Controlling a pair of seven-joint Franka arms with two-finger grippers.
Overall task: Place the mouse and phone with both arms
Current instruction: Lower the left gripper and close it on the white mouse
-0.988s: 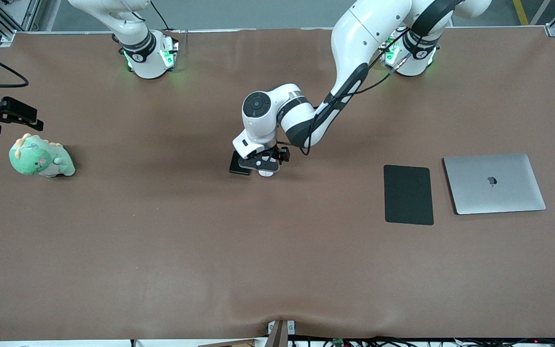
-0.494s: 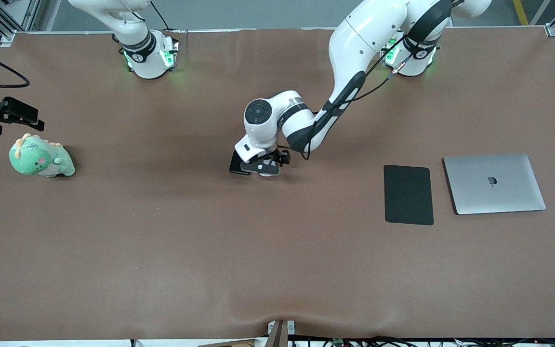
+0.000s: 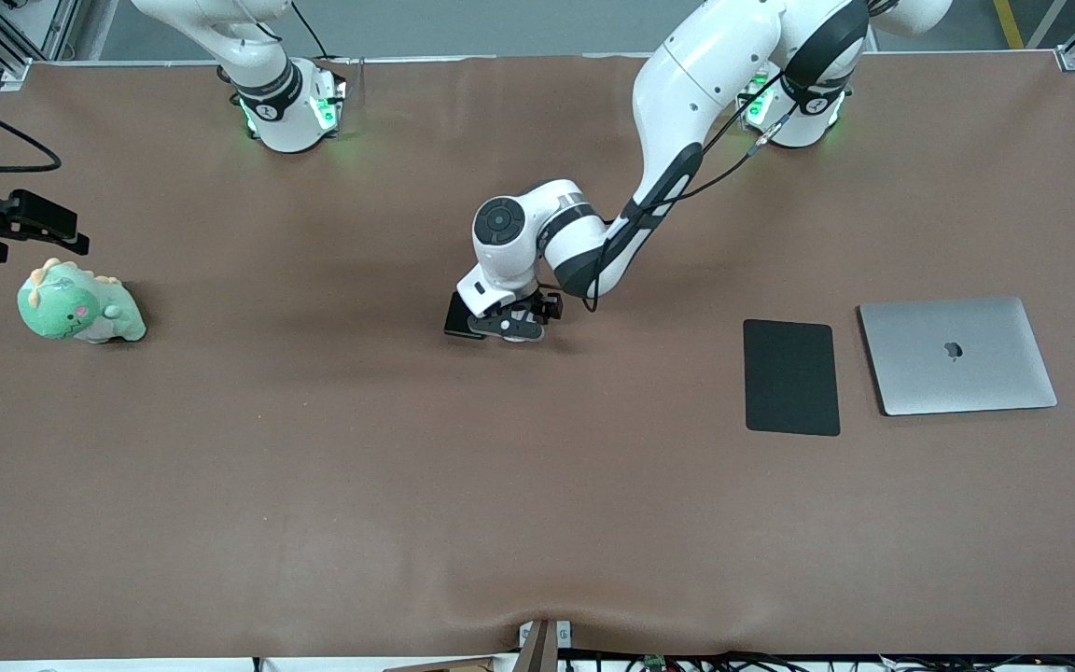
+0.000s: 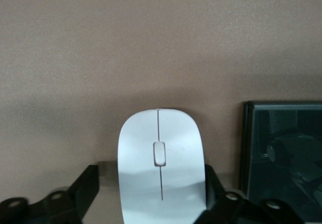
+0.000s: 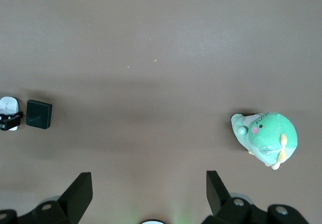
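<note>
Left gripper (image 3: 511, 327) sits low around the mouse (image 4: 160, 163) mid-table, grip I cannot tell, phone (image 4: 282, 158) just beside at its nine o'clock, while the right gripper (image 3: 66, 229) waits, spread wide, at the dinosaur's (image 3: 80, 303) eleven o'clock.

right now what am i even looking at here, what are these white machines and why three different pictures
These are two white robot arms bolted at one edge of a brown table. The wide picture comes from a high camera facing them; the other two come from cameras on each arm's wrist.

The left gripper is down at mid-table with its fingers on either side of a white computer mouse. A small black phone lies right beside it.

The right gripper waits open above a green plush dinosaur. Toward the left arm's end lie a black mat and a closed silver laptop.
</note>
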